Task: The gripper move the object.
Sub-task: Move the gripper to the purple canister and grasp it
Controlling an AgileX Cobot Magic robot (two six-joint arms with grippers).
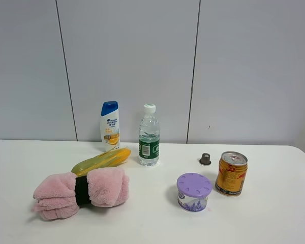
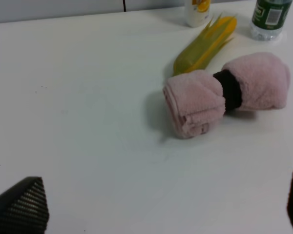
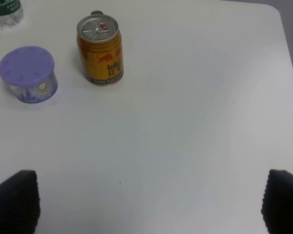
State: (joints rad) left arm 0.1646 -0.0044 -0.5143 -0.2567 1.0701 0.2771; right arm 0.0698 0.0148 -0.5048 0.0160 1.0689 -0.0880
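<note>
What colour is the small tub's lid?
Tub lid: lavender purple, ringed with small dots. The right wrist view shows it best.

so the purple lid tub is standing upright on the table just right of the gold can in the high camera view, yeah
Not quite. The tub does stand upright on the table, but it is to the left of the gold can, not the right. The exterior high view shows this.

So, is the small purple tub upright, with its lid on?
Upright, lid on: the tub rests on its base on the table, and the purple lid sits flat on top.
</note>
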